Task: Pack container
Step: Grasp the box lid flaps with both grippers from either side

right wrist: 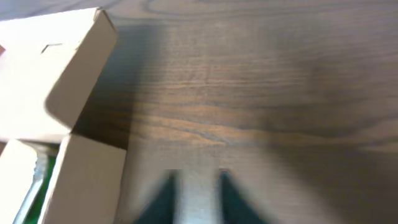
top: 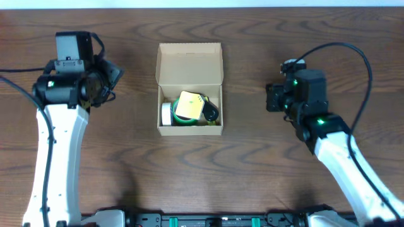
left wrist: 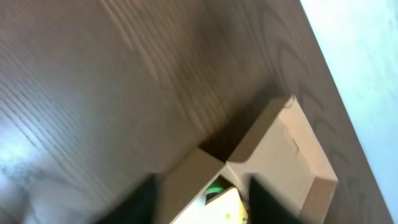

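Wood table (top: 252,164); open container (top: 189,63)

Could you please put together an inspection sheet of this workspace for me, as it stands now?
Surface: dark wood table, no spills seen.
Job's things: container at centre, flap lid open, apart from both arms; inside lie a yellow pad, a white roll and a black item.
Clutter: nothing seen.
Grippers: left gripper, jaws apart, blurred, holding nothing; right gripper, jaws blurred with a narrow gap, holding nothing.
Cables: right cable arcs over the right arm; left cable runs off the left edge.
Surroundings: pale strip beyond the far edge; rig rail at the near edge.
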`<action>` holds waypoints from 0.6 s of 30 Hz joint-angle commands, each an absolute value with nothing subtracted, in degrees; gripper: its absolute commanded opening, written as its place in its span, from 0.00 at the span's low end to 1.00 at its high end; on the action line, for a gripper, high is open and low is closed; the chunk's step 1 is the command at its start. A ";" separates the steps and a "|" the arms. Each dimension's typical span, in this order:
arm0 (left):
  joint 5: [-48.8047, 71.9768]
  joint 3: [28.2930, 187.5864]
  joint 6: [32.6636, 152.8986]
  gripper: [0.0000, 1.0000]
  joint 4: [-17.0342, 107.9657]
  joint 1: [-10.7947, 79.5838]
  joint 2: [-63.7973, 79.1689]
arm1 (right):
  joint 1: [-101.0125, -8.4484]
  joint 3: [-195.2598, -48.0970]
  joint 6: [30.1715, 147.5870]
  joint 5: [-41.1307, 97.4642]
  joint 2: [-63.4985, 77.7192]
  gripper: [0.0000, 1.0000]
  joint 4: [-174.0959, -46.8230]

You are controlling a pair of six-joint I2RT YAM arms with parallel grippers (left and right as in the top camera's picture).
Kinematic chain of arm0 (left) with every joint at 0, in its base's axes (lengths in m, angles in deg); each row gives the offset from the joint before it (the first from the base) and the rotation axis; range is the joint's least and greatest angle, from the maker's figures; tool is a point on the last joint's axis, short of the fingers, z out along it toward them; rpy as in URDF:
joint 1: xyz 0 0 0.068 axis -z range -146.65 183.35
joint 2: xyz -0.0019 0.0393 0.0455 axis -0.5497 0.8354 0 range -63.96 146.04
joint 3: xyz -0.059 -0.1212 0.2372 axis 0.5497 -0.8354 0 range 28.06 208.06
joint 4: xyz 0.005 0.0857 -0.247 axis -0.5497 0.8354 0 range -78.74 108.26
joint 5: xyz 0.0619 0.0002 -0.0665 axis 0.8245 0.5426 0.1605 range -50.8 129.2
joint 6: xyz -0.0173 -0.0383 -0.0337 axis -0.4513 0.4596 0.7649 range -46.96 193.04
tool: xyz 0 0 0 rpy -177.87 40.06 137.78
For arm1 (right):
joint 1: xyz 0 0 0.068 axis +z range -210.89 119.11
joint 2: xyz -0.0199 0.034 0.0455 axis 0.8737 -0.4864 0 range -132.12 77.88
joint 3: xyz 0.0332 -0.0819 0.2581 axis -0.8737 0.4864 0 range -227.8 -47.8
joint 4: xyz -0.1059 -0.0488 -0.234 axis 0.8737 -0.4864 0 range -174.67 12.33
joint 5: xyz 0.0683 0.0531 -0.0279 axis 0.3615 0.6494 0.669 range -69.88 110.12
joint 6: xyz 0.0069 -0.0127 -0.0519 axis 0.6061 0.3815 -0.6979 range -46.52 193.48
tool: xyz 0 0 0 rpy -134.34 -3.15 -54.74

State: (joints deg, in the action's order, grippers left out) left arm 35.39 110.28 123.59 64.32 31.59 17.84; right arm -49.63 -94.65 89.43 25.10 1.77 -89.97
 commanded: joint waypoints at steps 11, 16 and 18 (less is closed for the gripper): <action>25.44 111.07 121.86 0.05 51.14 27.94 37.68 | -53.41 -96.12 109.80 37.86 -16.33 0.01 -72.64; 14.51 111.07 121.69 0.06 46.74 24.48 44.50 | -55.24 -99.07 114.21 44.40 -23.87 0.01 -68.05; 8.59 111.07 121.67 0.06 44.10 23.59 47.48 | -55.22 -101.41 115.72 46.19 -27.30 0.01 -67.54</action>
State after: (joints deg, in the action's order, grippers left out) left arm 17.86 110.30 122.54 45.37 24.40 45.03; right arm -55.00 -98.63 112.03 41.55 -24.55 -67.94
